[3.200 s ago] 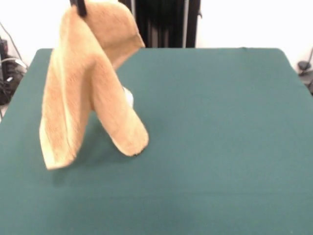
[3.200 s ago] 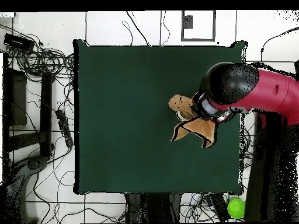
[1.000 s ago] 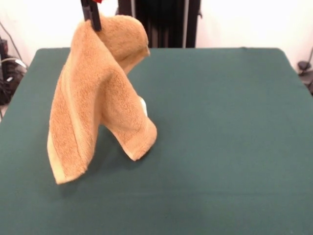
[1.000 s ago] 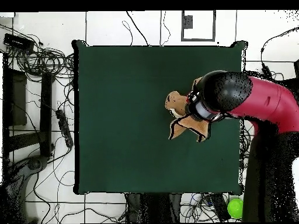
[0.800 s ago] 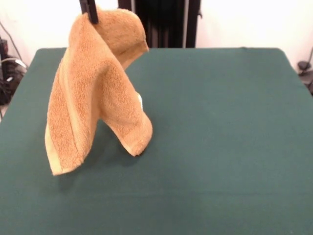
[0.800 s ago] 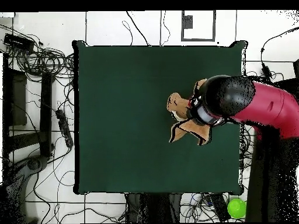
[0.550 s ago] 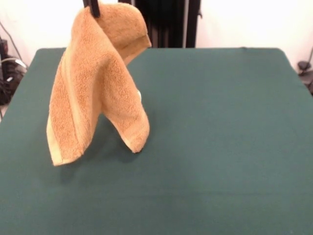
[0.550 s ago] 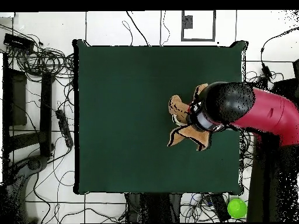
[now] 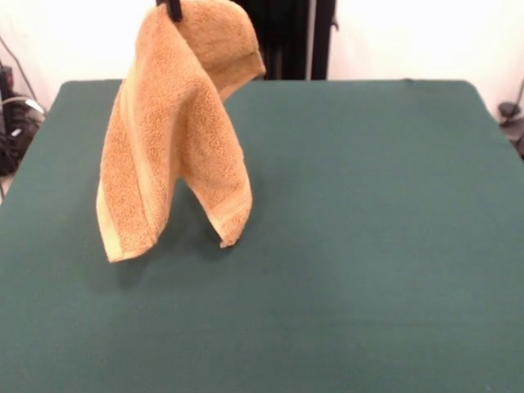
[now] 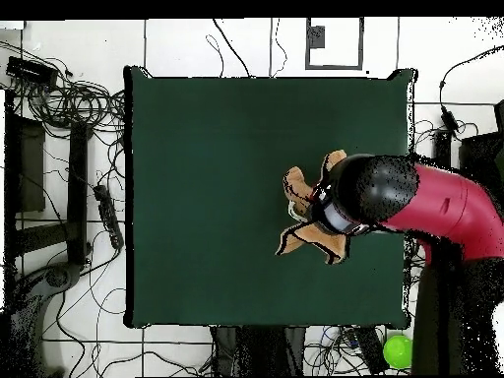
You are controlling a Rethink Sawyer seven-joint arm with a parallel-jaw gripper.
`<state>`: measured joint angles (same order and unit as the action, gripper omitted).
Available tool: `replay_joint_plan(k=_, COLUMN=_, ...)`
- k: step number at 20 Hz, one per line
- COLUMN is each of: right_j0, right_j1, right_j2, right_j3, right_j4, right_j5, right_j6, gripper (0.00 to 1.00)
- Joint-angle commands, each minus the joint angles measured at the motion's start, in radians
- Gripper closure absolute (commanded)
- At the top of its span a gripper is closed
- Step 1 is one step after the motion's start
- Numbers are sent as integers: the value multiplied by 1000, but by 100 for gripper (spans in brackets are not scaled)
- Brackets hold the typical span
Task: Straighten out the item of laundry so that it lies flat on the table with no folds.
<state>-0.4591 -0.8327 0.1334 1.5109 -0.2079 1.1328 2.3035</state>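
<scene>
One towel: an orange-tan terry towel (image 9: 168, 131) hangs in the air, pinched at its top right at the upper edge of the front view.
Gripper: only the dark tips of the gripper (image 9: 172, 8) show in the front view, closed on the towel's top fold; from overhead the wrist covers it.
Arm: a red and black arm (image 10: 433, 202) reaches in over the table's edge on the right of the overhead view, its rounded black end sitting above the cloth.
Towel shape: draped in two long folds, one longer flap ending in a corner toward the front view's left, a shorter one ending in a point beside it; a third lobe curls off behind the pinch point.
Border band: a woven stripe runs down the longer flap and along the hem of the shorter one.
Contact: the lower corners hang close to the green top; I cannot tell whether they touch it.
Table: the dark green table (image 9: 368, 246) is bare around the towel, which hangs over the half nearer the robot, toward the left edge as the front view has it.
Floor: cables (image 10: 74, 108) lie tangled beside the table's edge on the left of the overhead view.
Green ball: a small bright green ball (image 10: 397, 350) sits on the floor off the table's corner at the overhead view's lower right.
</scene>
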Motion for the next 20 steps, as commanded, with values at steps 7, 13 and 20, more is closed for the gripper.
replay_joint_plan(k=7, right_j0=2, right_j1=17, right_j2=40, right_j3=227, right_j4=24, right_j5=-182, right_j6=-18, gripper=100)
replay_joint_plan(k=13, right_j0=-5, right_j1=29, right_j2=42, right_j3=241, right_j4=20, right_j5=-218, right_j6=-12, gripper=100)
replay_joint_plan(k=20, right_j0=-13, right_j1=30, right_j2=39, right_j3=261, right_j4=18, right_j5=-237, right_j6=-8, gripper=100)
